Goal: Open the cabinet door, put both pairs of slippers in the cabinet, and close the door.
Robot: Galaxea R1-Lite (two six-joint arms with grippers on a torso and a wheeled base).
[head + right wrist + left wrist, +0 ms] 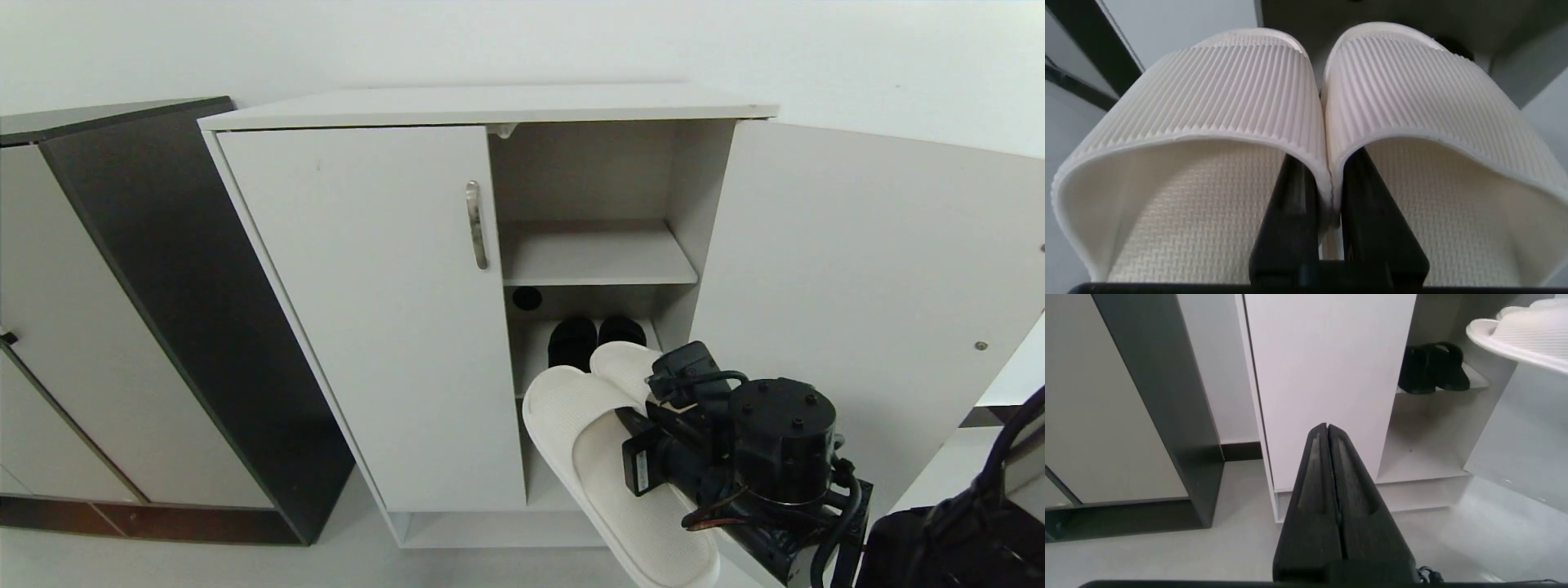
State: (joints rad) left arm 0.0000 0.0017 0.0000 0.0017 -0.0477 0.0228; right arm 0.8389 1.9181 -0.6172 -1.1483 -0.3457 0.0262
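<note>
The white cabinet (490,106) has its right door (865,302) swung open and its left door (367,310) closed. A pair of black slippers (594,339) lies on the middle shelf inside, the black slippers (1436,366) also in the left wrist view. My right gripper (1324,214) is shut on the inner edges of a pair of white slippers (1315,122), holding the white slippers (604,457) in the air in front of the open compartment. My left gripper (1328,433) is shut and holds nothing, low before the closed left door.
A dark-and-grey cabinet (139,327) stands to the left of the white one. The upper shelf (596,253) is bare, and so is the bottom compartment (1425,449). Grey floor (1241,539) lies in front.
</note>
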